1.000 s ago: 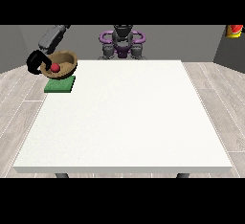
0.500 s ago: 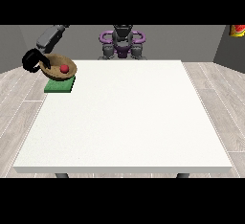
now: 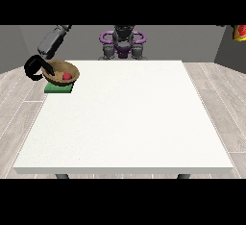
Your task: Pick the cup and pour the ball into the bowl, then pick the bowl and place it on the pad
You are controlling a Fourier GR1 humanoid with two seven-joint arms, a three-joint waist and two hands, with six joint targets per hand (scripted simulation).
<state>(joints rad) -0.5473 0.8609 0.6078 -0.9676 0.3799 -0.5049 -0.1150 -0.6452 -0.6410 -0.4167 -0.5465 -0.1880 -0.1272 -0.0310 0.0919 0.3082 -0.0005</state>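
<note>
A brown wooden bowl (image 3: pixel 61 72) sits in the upper left of the frame, at the far left corner of the white table (image 3: pixel 125 118). Inside the bowl lies a small red ball (image 3: pixel 67 76), a little right of its middle. The bowl rests over a flat green pad (image 3: pixel 58 89), whose front edge and corners show beneath it; whether the bowl's base fully touches the pad cannot be told.

Just left of the bowl, the black hand at the view's left (image 3: pixel 34 68) is at the bowl's left rim, with its curved fingers hanging off the table's edge. Whether those fingers clasp the rim or only lie beside it cannot be told. Its grey forearm (image 3: pixel 53 42) slants up and to the right from the hand.

At the top centre, behind the table's far edge, stands the robot's torso (image 3: pixel 123 43), dark grey with purple rings at either side. A red and yellow object (image 3: pixel 239 32) shows at the frame's upper right edge.
</note>
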